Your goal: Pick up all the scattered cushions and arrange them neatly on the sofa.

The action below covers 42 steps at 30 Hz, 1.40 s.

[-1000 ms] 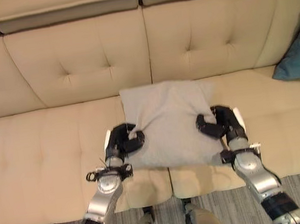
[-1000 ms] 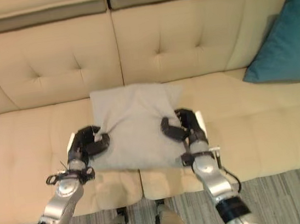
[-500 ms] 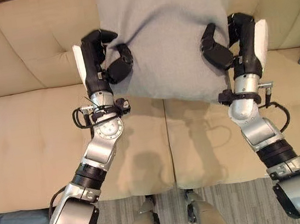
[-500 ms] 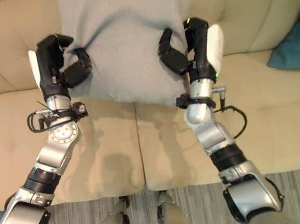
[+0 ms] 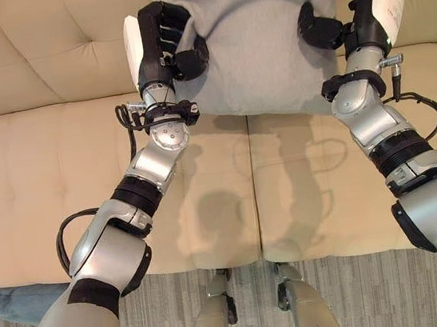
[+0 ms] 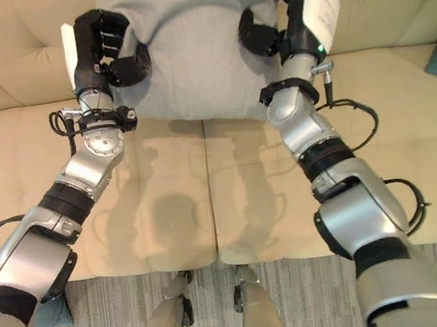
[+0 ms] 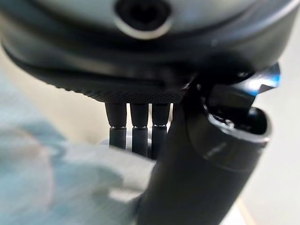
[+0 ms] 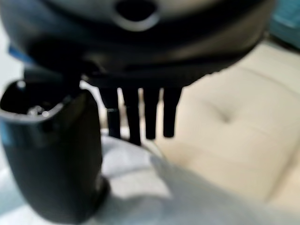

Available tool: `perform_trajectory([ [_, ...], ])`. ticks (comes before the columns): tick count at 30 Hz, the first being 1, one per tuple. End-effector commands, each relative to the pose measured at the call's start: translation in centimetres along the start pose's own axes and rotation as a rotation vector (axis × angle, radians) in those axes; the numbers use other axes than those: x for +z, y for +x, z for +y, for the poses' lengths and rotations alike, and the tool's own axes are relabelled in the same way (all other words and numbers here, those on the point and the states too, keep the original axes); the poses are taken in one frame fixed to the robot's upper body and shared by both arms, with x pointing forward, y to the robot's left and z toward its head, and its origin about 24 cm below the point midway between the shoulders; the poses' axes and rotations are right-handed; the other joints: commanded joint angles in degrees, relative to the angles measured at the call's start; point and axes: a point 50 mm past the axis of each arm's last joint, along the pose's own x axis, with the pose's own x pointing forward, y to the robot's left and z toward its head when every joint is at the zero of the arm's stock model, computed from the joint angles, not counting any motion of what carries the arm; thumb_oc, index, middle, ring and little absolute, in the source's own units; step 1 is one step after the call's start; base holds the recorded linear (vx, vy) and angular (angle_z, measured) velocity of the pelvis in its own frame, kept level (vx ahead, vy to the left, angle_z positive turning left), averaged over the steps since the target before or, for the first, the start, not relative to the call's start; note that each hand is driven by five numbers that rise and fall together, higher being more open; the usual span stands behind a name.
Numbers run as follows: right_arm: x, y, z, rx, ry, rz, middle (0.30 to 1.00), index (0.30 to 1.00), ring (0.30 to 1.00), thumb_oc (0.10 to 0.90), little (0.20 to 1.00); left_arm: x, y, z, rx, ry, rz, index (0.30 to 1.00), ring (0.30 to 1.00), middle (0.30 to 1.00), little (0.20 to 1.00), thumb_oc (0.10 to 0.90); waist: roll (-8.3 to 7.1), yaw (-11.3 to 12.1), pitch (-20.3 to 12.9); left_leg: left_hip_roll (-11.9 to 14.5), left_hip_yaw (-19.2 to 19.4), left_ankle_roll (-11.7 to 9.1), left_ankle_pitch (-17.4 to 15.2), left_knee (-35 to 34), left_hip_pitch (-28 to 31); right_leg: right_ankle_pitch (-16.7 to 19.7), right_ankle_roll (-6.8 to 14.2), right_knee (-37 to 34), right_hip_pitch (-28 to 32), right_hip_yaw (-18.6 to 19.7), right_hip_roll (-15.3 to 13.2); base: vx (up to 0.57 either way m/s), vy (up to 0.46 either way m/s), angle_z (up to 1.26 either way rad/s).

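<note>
Beige tufted sofa [image 5: 51, 177], grey cushion [image 5: 260, 53] seemingly against its backrest.

Grey cushion [image 5: 259, 45]: matt woven cloth, finely textured. Sofa [image 5: 43, 178]: smooth beige upholstery, tufted back, faint sheen. Floor carpet [image 5: 357, 298]: rough, striped grey pile. Left hand [image 5: 161, 46], right hand [image 5: 352, 13]: dark matt plastic.

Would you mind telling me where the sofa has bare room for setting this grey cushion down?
Both seat cushions below the grey cushion lie bare either side of the centre seam. It is crowded where the left hand and right hand grip the cushion against the backrest.
</note>
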Motion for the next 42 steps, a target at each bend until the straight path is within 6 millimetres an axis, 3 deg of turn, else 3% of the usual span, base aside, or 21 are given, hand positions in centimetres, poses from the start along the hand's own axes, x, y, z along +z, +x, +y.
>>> perform_trajectory([
  [1,6.5,2.6,-2.7,-0.069,0.156,-0.184,0.9,0.9,0.9,0.8,0.9,6.4,2.2,1.2,0.019,-0.125,-0.235,0.9,0.9,0.9,0.9,0.8,-2.75,-0.8,-1.4,-1.2,-0.3,-1.0,-5.0,-2.1,2.4,-8.1,1.7,4.4,-0.5,1.9,0.3,0.0,0.0,0.0],
  [4,5.4,2.3,-2.4,-0.038,0.153,-0.159,0.9,0.9,0.9,0.8,0.9,4.5,1.3,0.8,-0.023,-0.085,-0.198,0.9,0.9,0.9,0.9,0.8,-2.81,-0.9,-0.9,-1.1,-0.1,-1.0,-5.1,-2.1,2.5,-8.0,1.7,4.2,-0.4,2.0,0.4,-0.01,-0.003,0.01],
  [6,3.1,1.6,-1.9,-0.001,0.143,-0.101,0.9,0.9,0.9,0.8,0.9,1.7,-0.3,-0.1,-0.083,-0.051,-0.128,0.9,0.9,0.9,0.9,0.8,-2.71,-1.2,-0.3,-1.0,0.2,-1.0,-5.1,-2.1,2.9,-7.9,1.7,4.3,-0.3,2.0,0.4,-0.04,0.013,-0.01],
  [7,0.8,0.8,-1.5,0.02,0.133,-0.033,0.9,0.9,0.9,0.8,0.9,-0.3,-1.7,-0.9,-0.122,-0.046,-0.068,0.9,0.9,0.9,0.9,0.8,-2.71,-1.3,0.1,-1.0,0.3,-1.0,-5.1,-2.1,3.1,-7.9,1.6,4.2,0.0,2.0,0.4,-0.03,0.005,0.02],
  [8,0.8,0.8,-1.5,0.02,0.133,-0.033,0.9,0.9,0.9,0.8,0.9,-0.3,-1.7,-0.9,-0.122,-0.046,-0.068,0.9,0.9,0.9,0.9,0.8,-2.71,-1.3,0.1,-1.0,0.3,-1.0,-5.1,-2.1,3.1,-7.9,1.6,4.2,0.0,2.0,0.4,-0.06,0.005,0.02],
  [9,-1.1,0.2,-1.4,0.035,0.12,0.019,0.9,0.9,0.9,0.8,0.9,-1.9,-2.9,-1.3,-0.131,-0.071,-0.01,0.9,0.9,0.9,0.9,0.8,-2.71,-1.5,0.7,-1.0,0.3,-1.1,-5.1,-2.1,3.1,-7.9,1.5,4.0,0.2,2.1,0.4,-0.05,0.007,0.01],
  [10,-1.7,0.0,-1.4,0.038,0.116,0.036,0.9,0.9,0.9,0.8,0.9,-2.4,-3.2,-1.3,-0.13,-0.082,0.01,0.9,0.9,0.9,0.9,0.8,-2.75,-1.5,0.8,-1.0,0.4,-1.2,-5.1,-2.1,3.1,-7.8,1.5,3.9,0.2,2.1,0.4,-0.07,0.007,0.0],
  [16,-4.9,-1.1,-2.6,0.054,0.083,0.103,0.9,0.9,0.9,0.8,0.9,-4.7,-3.7,1.4,-0.061,-0.117,0.085,0.9,0.9,0.9,0.9,0.8,-3.05,-1.5,0.9,-0.9,0.9,-1.2,-5.1,-2.1,3.6,-7.3,1.3,3.2,0.9,2.4,0.7,-0.05,0.004,-0.02],
  [23,-8.1,-4.1,-3.3,0.111,0.071,0.125,0.9,0.9,0.9,0.8,0.9,-6.3,-5.3,4.6,0.003,-0.142,0.103,0.9,0.9,0.9,0.9,0.8,-3.48,-1.8,-0.7,-0.8,1.6,-1.0,-5.8,-2.1,6.7,-7.4,1.1,2.2,4.6,2.7,0.9,0.0,0.003,-0.01],
  [24,-10.8,-6.9,-3.7,0.171,0.025,0.162,0.9,0.9,0.9,0.8,0.9,-7.5,-7.2,6.0,0.002,-0.14,0.117,0.9,0.9,0.9,0.9,0.8,-3.66,-1.9,-1.6,-0.8,1.9,-0.9,-6.2,-2.1,8.7,-7.3,1.1,1.2,7.3,2.8,1.0,0.0,0.0,0.0],
  [28,-14.9,-12.5,-3.6,0.305,-0.031,0.259,0.9,0.9,0.9,0.8,0.9,-11.0,-12.2,7.4,-0.039,-0.114,0.239,0.9,0.9,0.9,0.9,0.8,-4.23,-2.0,-3.3,-0.7,1.9,-0.6,-6.7,-2.1,11.2,-7.1,1.2,-0.7,11.3,2.7,1.4,0.01,-0.012,0.04],
  [33,-19.8,-19.8,-3.7,0.517,-0.248,0.395,0.9,0.9,0.9,0.8,0.9,-17.4,-22.1,9.2,-0.059,-0.107,0.616,0.9,0.9,0.9,0.9,0.8,-5.11,-1.6,-6.0,-0.7,1.8,0.2,-6.9,-2.1,14.3,-6.7,1.5,-2.8,16.1,2.2,1.8,0.0,-0.032,0.0],
  [35,-21.7,-23.3,-3.7,0.611,-0.317,0.478,0.9,0.9,0.9,0.8,0.9,-19.7,-26.3,10.2,-0.099,-0.02,0.777,0.9,0.9,0.9,0.9,0.8,-5.3,-1.4,-6.8,-0.5,1.8,0.4,-7.4,-2.1,16.1,-7.0,1.6,-3.2,18.2,1.9,1.7,0.0,0.0,0.0],
  [38,-23.5,-28.1,-3.4,0.716,-0.334,0.615,0.9,0.9,0.9,0.8,0.9,-22.0,-32.1,11.7,-0.126,0.08,1.004,0.9,0.9,0.9,0.9,0.8,-5.29,-0.9,-8.4,-0.3,1.8,0.5,-7.7,-2.1,18.1,-7.3,1.7,-3.4,20.3,1.7,1.8,0.03,-0.021,-0.02],
  [39,-23.5,-28.1,-3.4,0.716,-0.334,0.615,0.9,0.9,0.9,0.8,0.9,-22.0,-32.1,11.7,-0.126,0.08,1.005,0.9,0.9,0.9,0.9,0.8,-5.31,-0.9,-8.3,-0.4,1.8,0.5,-7.7,-2.1,18.2,-7.3,1.7,-3.4,20.4,1.7,1.8,0.0,0.0,0.0],
  [40,-24.3,-30.7,-3.3,0.772,-0.348,0.692,0.9,0.9,0.9,0.8,0.9,-22.7,-35.0,12.1,-0.143,0.133,1.114,0.9,0.9,0.9,0.9,0.8,-5.37,-0.7,-9.0,-0.4,1.7,0.6,-8.0,-2.1,19.6,-7.6,1.7,-3.5,22.0,1.7,1.9,0.0,0.0,0.0],
  [41,-24.7,-32.2,-3.4,0.81,-0.366,0.725,0.9,0.9,0.9,0.8,0.9,-23.1,-36.6,12.5,-0.149,0.161,1.174,0.9,0.9,0.9,0.9,0.8,-5.34,-0.6,-9.5,-0.3,1.7,0.6,-8.2,-2.1,20.2,-7.9,1.7,-3.5,22.6,1.6,1.9,0.0,0.0,0.0],
  [42,-24.7,-32.2,-3.4,0.811,-0.366,0.725,0.9,0.9,0.9,0.8,0.9,-23.1,-36.6,12.5,-0.149,0.162,1.174,0.9,0.9,0.9,0.9,0.8,-5.35,-0.6,-9.5,-0.3,1.7,0.6,-8.2,-2.1,20.3,-7.9,1.7,-3.5,22.7,1.6,1.9,0.02,-0.024,0.05],
])
